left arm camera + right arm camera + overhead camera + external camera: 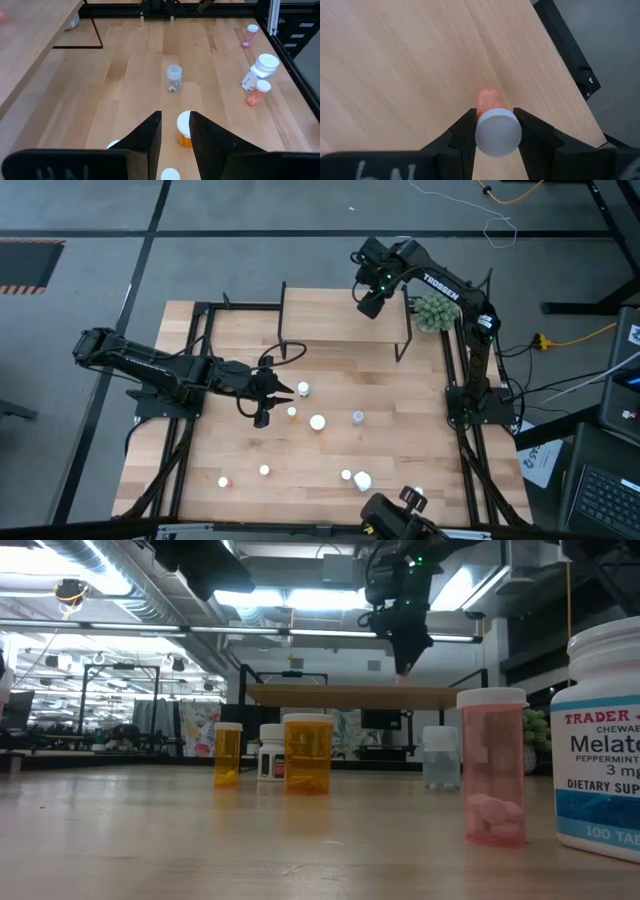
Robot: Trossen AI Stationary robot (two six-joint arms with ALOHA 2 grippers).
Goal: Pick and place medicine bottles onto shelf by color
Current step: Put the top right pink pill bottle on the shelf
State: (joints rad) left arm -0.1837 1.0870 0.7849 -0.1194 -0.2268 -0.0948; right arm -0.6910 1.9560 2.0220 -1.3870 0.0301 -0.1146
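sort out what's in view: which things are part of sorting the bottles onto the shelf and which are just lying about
Part of the job:
- shelf
- pink bottle gripped by the right gripper above the shelf
- left gripper, empty, jaws apart
- orange bottle, small orange bottle, clear bottle, pink bottle on the table

Just lying about:
- small green plant
- yellow cable on the floor

White caps, coloured bodies on pale wood

Orange bottles (307, 753), a pink bottle (492, 766) and a clear bottle (440, 757) wear white caps; the shelf (350, 695) is light wood on black legs.
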